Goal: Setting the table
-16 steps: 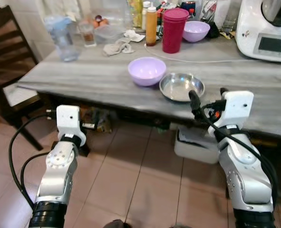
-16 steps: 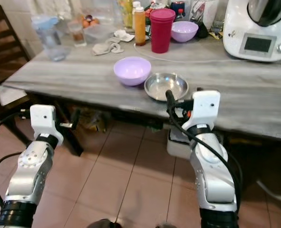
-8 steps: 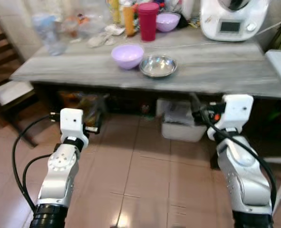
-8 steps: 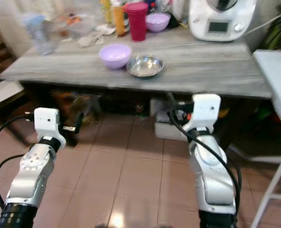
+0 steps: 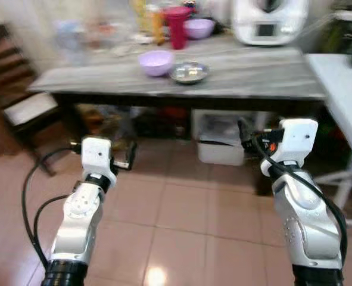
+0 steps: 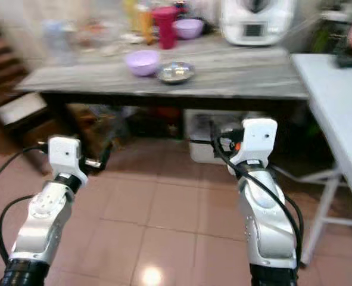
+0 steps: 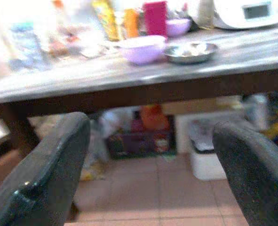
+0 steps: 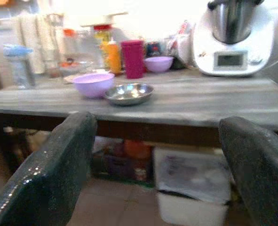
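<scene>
Grey, wood-grained and long, the table top [image 5: 241,71] stands at the far side of the tiled floor [image 5: 181,220], well apart from both arms. On it, toward its left half, a lilac plastic bowl [image 5: 156,61] sits just left of a shallow round steel dish [image 5: 189,72], the two nearly touching. Farther back stand a dark red lidded tumbler [image 5: 177,27], a second lilac bowl [image 5: 198,27] to its right, and a white kitchen machine with a small screen [image 5: 269,21] further right. At the far left of the table a blurred clear jug [image 5: 68,39] can be made out.

Under the table, on the floor, sits a white plastic box [image 5: 218,143]. A dark wooden chair with a pale seat [image 5: 21,104] is at the left, and the edge of a white folding table [image 5: 342,89] is at the right.

The left gripper [image 7: 148,174] is held low over the tiles, its two black fingers [image 7: 49,174] spread wide with nothing between them. The right gripper [image 8: 157,174] is held at about the same height on the right, its fingers [image 8: 54,174] likewise parted and empty, pointing toward the table.
</scene>
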Robot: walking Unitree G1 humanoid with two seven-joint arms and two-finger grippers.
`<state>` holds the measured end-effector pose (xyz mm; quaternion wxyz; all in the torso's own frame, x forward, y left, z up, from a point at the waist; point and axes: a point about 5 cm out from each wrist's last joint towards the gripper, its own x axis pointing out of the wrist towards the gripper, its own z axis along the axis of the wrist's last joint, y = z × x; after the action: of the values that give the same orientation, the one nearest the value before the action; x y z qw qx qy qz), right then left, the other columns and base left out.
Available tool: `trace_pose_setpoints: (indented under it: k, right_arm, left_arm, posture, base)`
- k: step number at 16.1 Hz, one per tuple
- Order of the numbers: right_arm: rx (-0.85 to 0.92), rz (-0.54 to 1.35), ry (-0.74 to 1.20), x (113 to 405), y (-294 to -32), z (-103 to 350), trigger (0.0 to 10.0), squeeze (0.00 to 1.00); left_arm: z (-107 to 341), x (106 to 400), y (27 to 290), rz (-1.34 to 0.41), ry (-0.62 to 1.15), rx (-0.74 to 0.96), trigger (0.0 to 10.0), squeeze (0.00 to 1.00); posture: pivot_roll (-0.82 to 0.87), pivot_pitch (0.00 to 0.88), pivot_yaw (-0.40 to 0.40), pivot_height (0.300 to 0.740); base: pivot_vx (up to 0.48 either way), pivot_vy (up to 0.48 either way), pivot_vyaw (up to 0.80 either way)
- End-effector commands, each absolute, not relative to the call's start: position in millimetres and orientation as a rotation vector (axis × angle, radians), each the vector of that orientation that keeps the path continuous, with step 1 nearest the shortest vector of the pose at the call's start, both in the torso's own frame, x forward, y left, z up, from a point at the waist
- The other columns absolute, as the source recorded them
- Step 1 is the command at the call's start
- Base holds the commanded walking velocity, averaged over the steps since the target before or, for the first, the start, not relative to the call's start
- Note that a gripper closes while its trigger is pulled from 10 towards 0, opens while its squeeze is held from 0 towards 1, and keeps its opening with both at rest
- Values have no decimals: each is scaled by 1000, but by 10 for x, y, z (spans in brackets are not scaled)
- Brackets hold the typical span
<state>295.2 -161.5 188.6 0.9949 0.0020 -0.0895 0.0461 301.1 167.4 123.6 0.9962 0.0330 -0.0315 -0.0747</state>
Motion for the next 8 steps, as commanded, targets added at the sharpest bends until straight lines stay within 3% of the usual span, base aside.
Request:
trace_pose_setpoints:
  k: [1,4,8]
  right_arm:
    - [9,88,-171,2949,-1623,1868,10000,0]
    - [11,89,-165,2955,-1614,1858,10000,0]
    - [13,91,-161,2959,-1603,1853,10000,0]
  left_arm:
    - [1252,3016,1640,-174,-70,74,10000,0]
    - [1272,3023,1600,-190,-80,53,10000,0]
    - [1261,3015,1551,-209,-80,38,10000,0]
  posture:
    - [-209,100,90,740]
    - [-209,102,90,740]
    - [-212,101,91,740]
  base:
    - [0,0,0]
    - [0,-192,-277]
    - [0,-322,-719]
